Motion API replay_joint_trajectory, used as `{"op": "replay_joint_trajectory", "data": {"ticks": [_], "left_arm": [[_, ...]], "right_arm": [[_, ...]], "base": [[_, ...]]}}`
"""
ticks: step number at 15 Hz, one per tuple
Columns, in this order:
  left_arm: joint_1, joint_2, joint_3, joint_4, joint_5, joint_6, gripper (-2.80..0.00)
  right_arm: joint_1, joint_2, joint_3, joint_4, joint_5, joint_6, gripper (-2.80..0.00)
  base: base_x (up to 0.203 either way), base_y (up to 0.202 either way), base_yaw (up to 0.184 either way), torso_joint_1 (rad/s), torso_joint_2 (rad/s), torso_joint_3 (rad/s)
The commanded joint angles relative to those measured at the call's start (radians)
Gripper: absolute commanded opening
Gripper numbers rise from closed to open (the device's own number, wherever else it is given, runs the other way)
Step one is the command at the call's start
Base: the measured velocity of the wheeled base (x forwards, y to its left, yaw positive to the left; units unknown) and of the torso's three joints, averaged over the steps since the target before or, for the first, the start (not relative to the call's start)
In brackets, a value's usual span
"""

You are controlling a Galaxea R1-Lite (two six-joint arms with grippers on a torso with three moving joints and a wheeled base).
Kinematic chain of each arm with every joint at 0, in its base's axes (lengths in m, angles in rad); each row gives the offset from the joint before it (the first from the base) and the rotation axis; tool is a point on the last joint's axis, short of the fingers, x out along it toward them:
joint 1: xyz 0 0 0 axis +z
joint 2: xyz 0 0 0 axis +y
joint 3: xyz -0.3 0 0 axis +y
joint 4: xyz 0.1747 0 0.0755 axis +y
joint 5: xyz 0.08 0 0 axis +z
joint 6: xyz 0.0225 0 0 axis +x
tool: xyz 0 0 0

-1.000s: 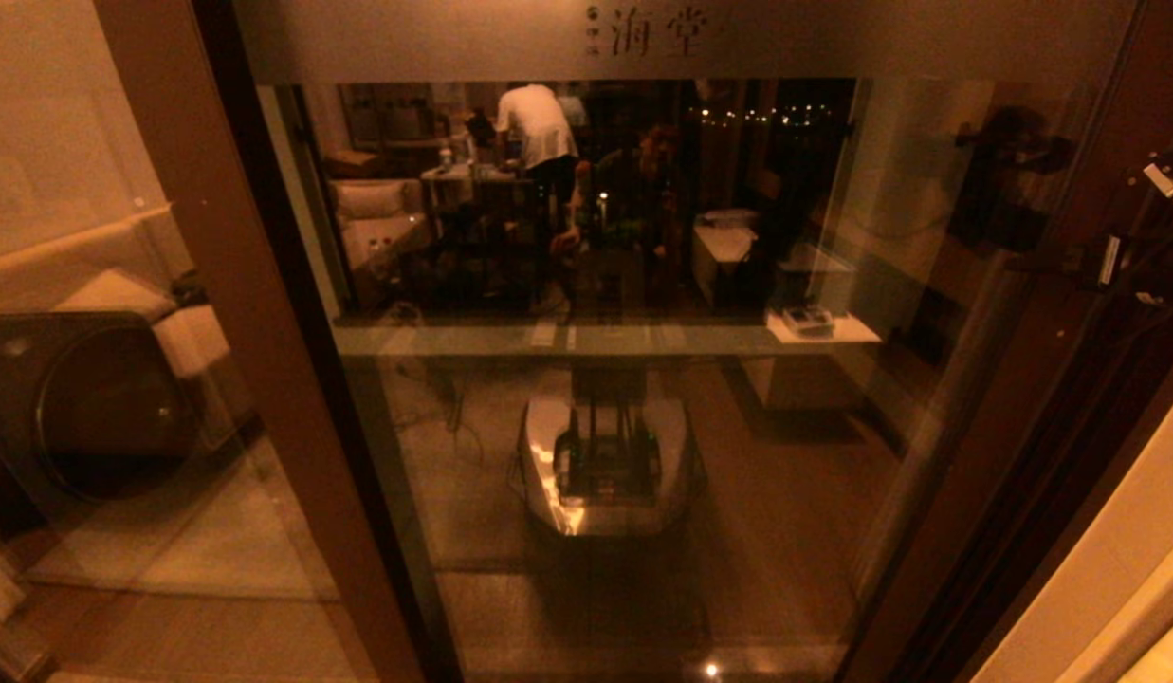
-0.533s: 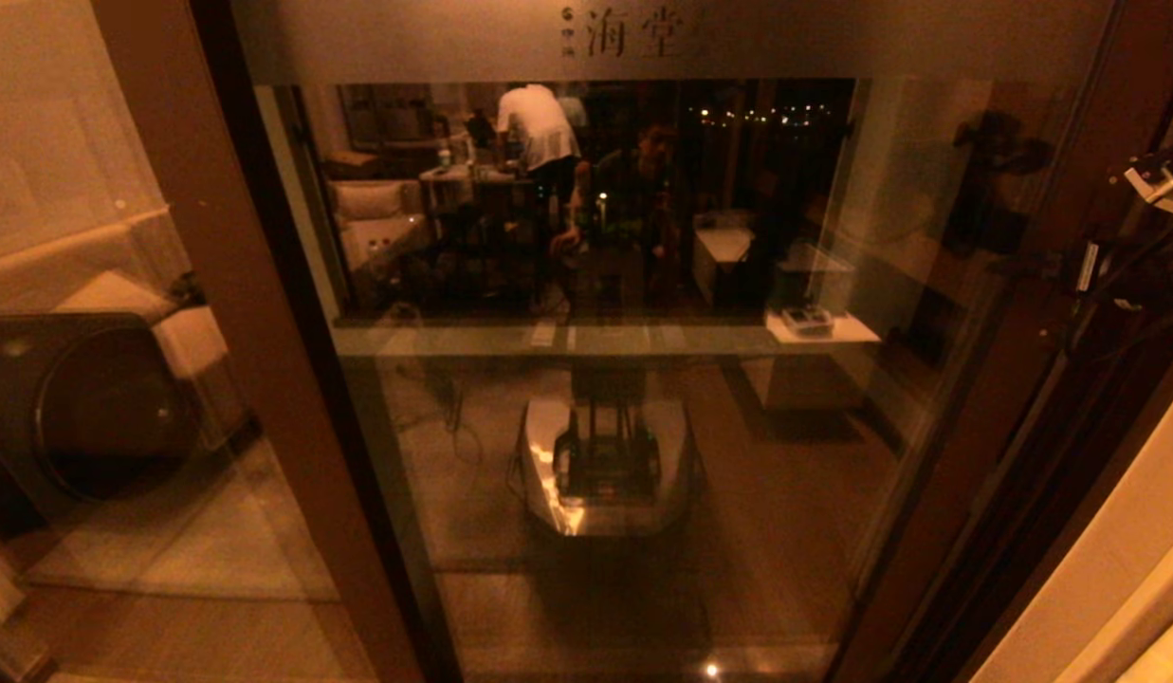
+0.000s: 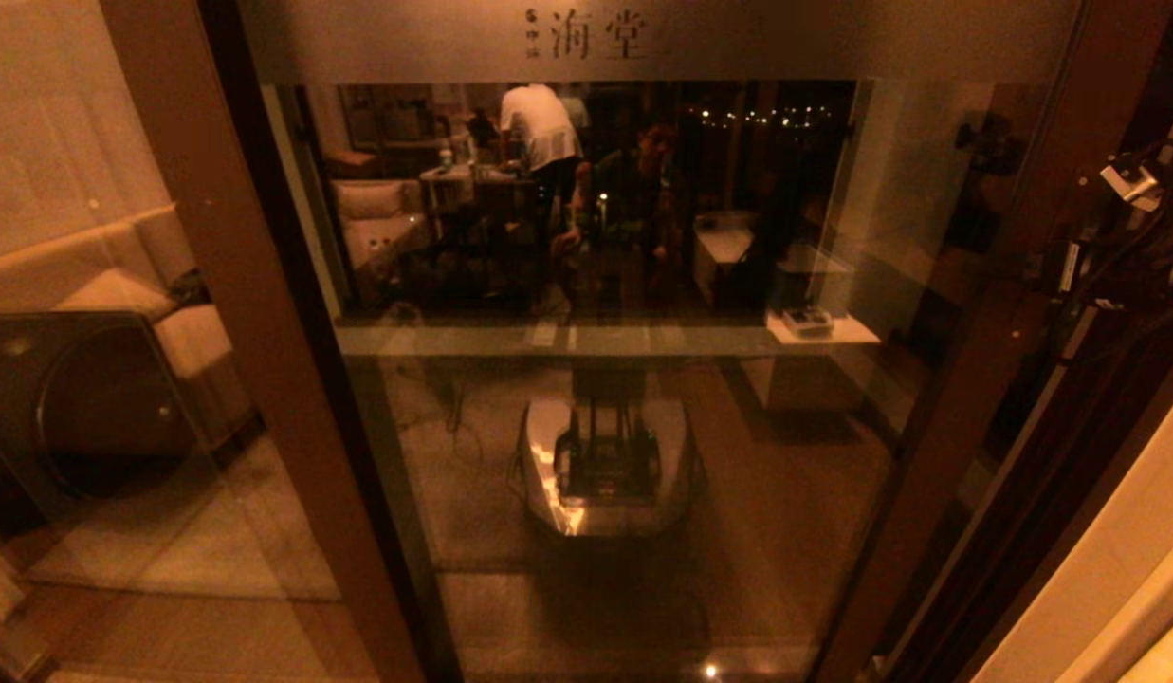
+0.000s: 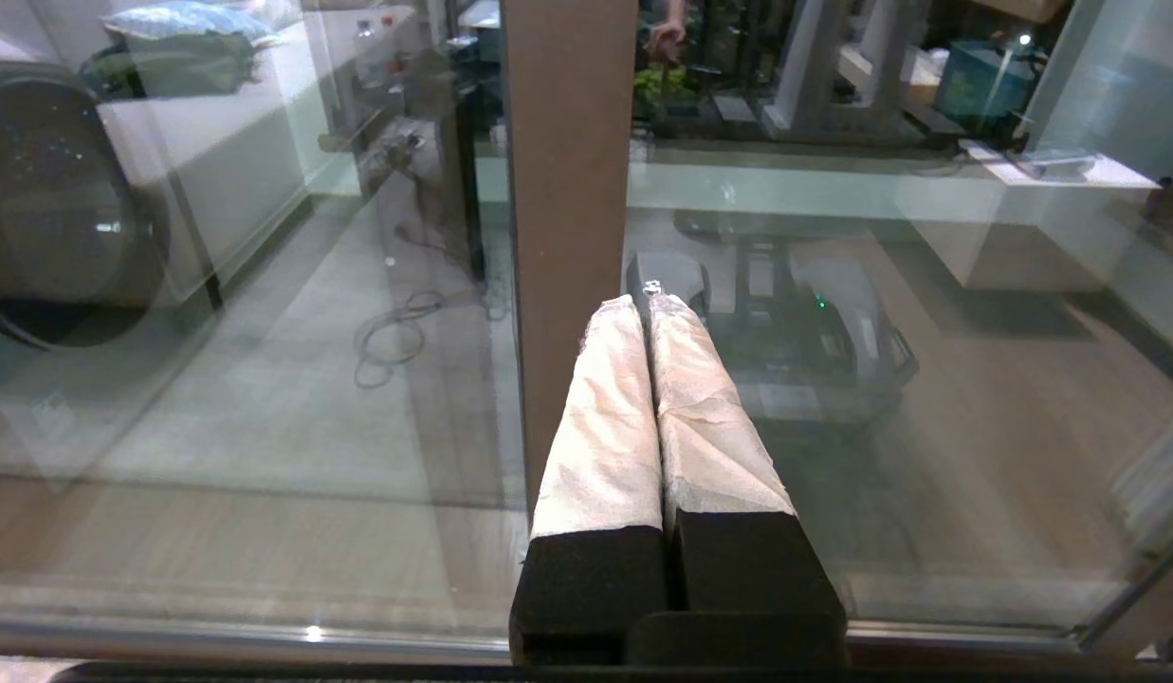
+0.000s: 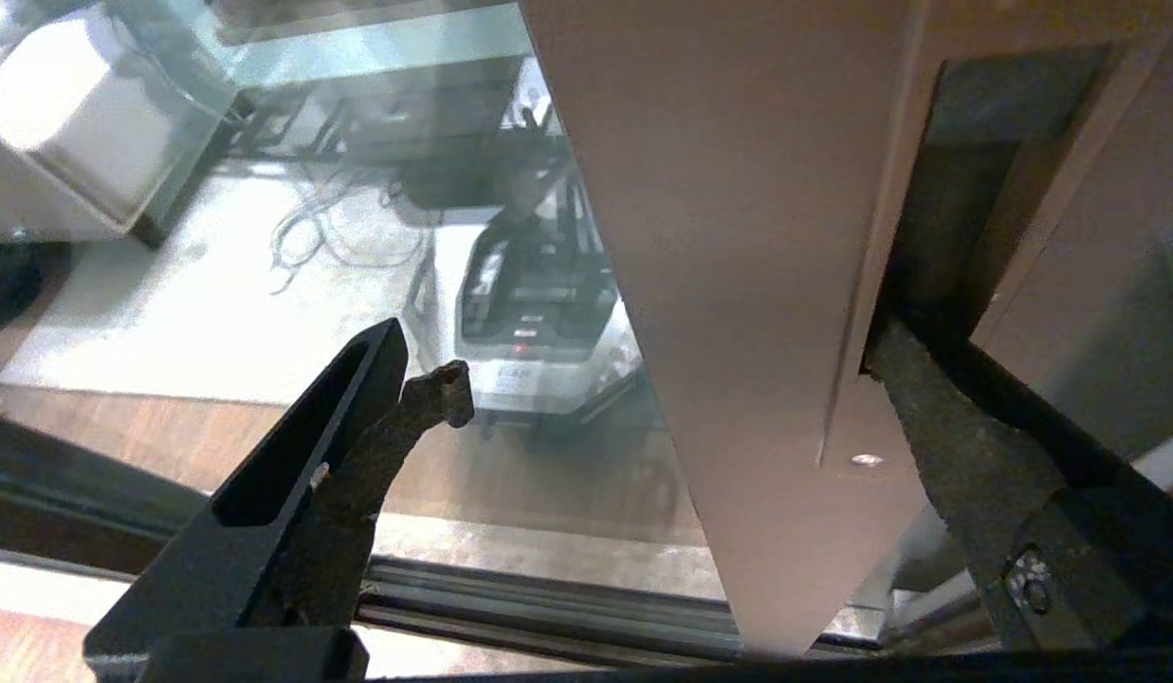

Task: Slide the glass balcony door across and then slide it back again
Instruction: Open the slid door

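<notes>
At the far left of the head view we noted a washing machine (image 3: 83, 403) behind the fixed glass pane (image 3: 102, 285), whose brown upright (image 3: 254, 379) carries no handle. The left gripper (image 4: 648, 304) was parked low before that upright, its wrapped fingers (image 4: 610, 408) pressed together on nothing; we judged it idle, kept clear of the sliding path.

The glass balcony door (image 3: 624, 379) filled the middle of the view, frosted top band (image 3: 643, 38) with characters above, the room and robot base reflected in the pane.

To the right, the door's handle upright (image 3: 984, 360) leaned toward the dark frame gap. The right gripper (image 5: 662, 379) straddled this upright in the right wrist view: jaws spread wide, one finger (image 5: 937, 417) hooked into the recessed handle plate (image 5: 956, 190), the other finger (image 5: 396, 417) out over the glass, apart from it. It clamped nothing; we judged the hooked finger served as a pull point for dragging the door sideways.

Against the earlier head frames, the characters and the handle upright had shifted left, and the right arm's wrist (image 3: 1131, 180) with them. We took the first slide as under way.
</notes>
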Motion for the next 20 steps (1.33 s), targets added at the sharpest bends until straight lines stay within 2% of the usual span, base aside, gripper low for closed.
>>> {"op": "replay_joint_trajectory", "data": {"ticks": [1,9,15,16,17,20], "left_arm": [[0.000,0.000,0.021,-0.002,0.000,-0.001,-2.80],[0.000,0.000,0.021,-0.001,0.000,-0.001,-2.80],[0.000,0.000,0.021,0.000,0.000,-0.001,-2.80],[0.000,0.000,0.021,-0.001,0.000,-0.001,-2.80],[0.000,0.000,0.021,0.000,0.000,-0.001,-2.80],[0.000,0.000,0.021,-0.001,0.000,-0.001,-2.80]], "right_arm": [[-0.026,-0.008,0.002,-0.011,-0.006,-0.001,0.00],[-0.100,-0.221,0.143,-0.042,-0.001,-0.001,0.00],[-0.212,-0.287,0.128,-0.094,-0.001,0.008,0.00],[-0.219,-0.289,0.127,-0.097,-0.001,0.008,-1.84],[-0.220,-0.289,0.125,-0.097,-0.003,0.009,-2.80],[-0.241,-0.275,0.090,-0.097,-0.005,0.009,-2.80]], "base": [[0.000,0.000,0.000,0.000,0.00,0.000],[0.000,0.000,0.000,0.000,0.00,0.000],[0.000,0.000,0.000,0.000,0.00,0.000],[0.000,0.000,0.000,0.000,0.00,0.000],[0.000,0.000,0.000,0.000,0.00,0.000],[0.000,0.000,0.000,0.000,0.00,0.000]]}}
